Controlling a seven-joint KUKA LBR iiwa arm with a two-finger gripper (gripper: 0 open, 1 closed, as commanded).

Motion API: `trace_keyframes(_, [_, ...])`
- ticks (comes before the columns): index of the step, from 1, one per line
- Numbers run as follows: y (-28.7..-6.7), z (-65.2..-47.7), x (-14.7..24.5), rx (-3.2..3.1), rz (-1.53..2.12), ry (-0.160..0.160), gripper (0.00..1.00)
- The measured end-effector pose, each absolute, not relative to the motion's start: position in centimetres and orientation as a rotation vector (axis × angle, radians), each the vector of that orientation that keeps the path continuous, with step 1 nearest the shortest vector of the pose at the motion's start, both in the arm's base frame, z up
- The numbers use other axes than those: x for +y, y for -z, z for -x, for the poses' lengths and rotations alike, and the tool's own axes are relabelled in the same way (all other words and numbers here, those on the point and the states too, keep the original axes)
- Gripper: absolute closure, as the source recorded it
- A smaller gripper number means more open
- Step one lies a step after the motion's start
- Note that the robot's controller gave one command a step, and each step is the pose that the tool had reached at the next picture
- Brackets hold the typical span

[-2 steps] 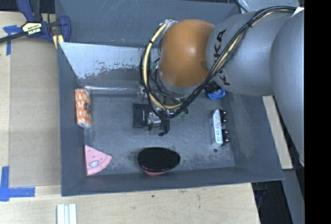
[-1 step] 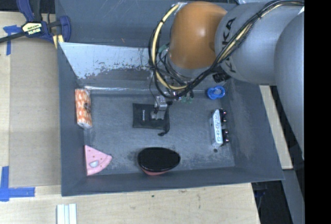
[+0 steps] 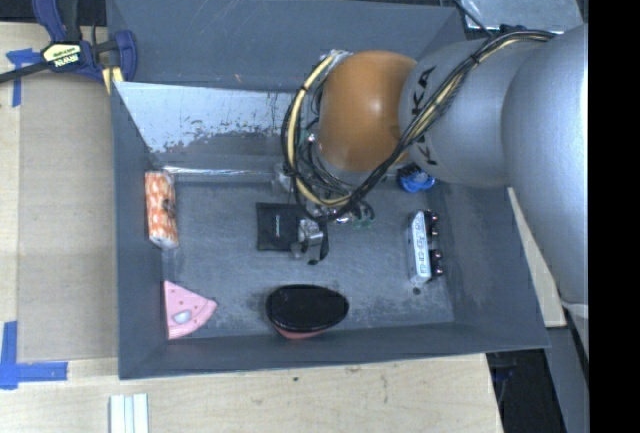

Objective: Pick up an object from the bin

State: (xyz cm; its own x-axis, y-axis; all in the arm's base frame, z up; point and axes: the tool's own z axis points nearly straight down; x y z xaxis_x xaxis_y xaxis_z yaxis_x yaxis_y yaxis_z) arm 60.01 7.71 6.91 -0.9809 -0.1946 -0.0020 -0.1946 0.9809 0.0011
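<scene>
Arm reaches down from the right; pincer (image 3: 311, 243) (open or closed, cannot tell) beside a black block (image 3: 271, 226).

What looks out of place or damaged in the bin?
Nothing stands out. The orange packet, pink wedge, black oval and white strip lie apart, unspilled; the gripper is beside a black square.

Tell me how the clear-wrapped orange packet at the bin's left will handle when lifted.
The orange packet looks like small pieces in clear film, so it would probably sag rather than stay stiff. The glossy film may be slippery. Lying flat by the bin's left wall, it seems unlikely to roll.
</scene>
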Motion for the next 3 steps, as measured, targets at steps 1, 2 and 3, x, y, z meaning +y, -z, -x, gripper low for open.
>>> trace_keyframes(1, [-7.30,-60.25,7.75,3.021,0.806,0.000,1.00])
trace_keyframes(2, [-7.30,-60.25,7.74,3.021,0.806,0.000,1.00])
trace_keyframes(3, [-7.20,-60.42,7.02,3.009,0.837,-0.002,1.00])
